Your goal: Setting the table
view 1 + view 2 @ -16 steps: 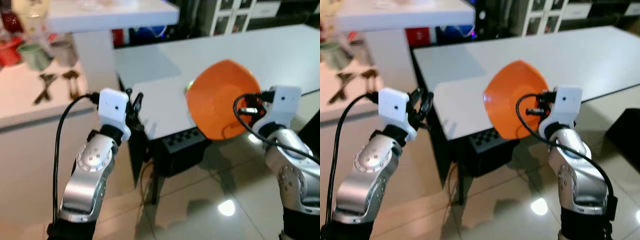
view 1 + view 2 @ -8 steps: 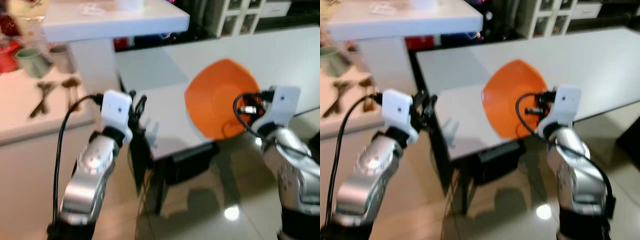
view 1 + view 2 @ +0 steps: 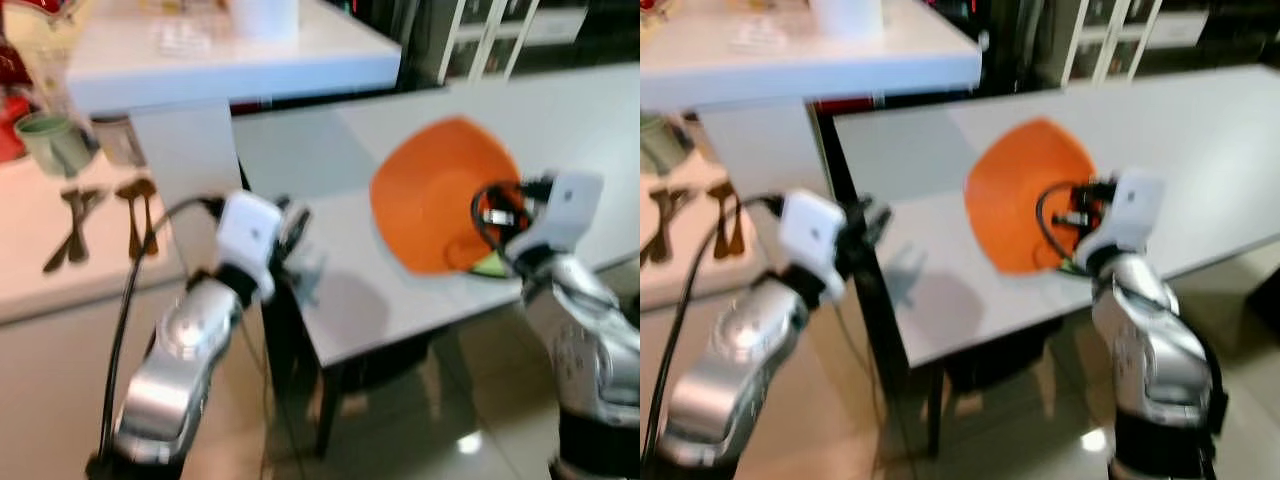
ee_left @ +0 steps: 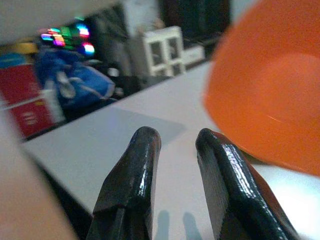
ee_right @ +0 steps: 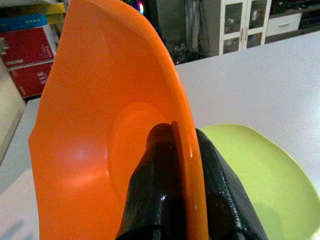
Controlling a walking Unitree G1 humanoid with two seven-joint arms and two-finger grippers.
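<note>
Now we are holding the orange plate [image 5: 115, 135] on edge in our right claw [image 5: 187, 200], pinched at its rim, just above the green plate [image 5: 250, 170] on the surface [image 3: 400, 300]; our left claw [image 4: 177, 170], slightly open and empty, is hovering beside it.

**Orange plate held on edge over the desk**

An orange plate [image 3: 440, 195], glossy, with rounded-square outline and a shallow round well, stands nearly upright above the white desk [image 3: 380, 300]. The right hand [image 5: 182, 165] pinches its rim, one black finger on each face. Just behind it a yellow-green plate [image 5: 255, 175] lies flat on the desk, partly hidden by the orange one.
</note>
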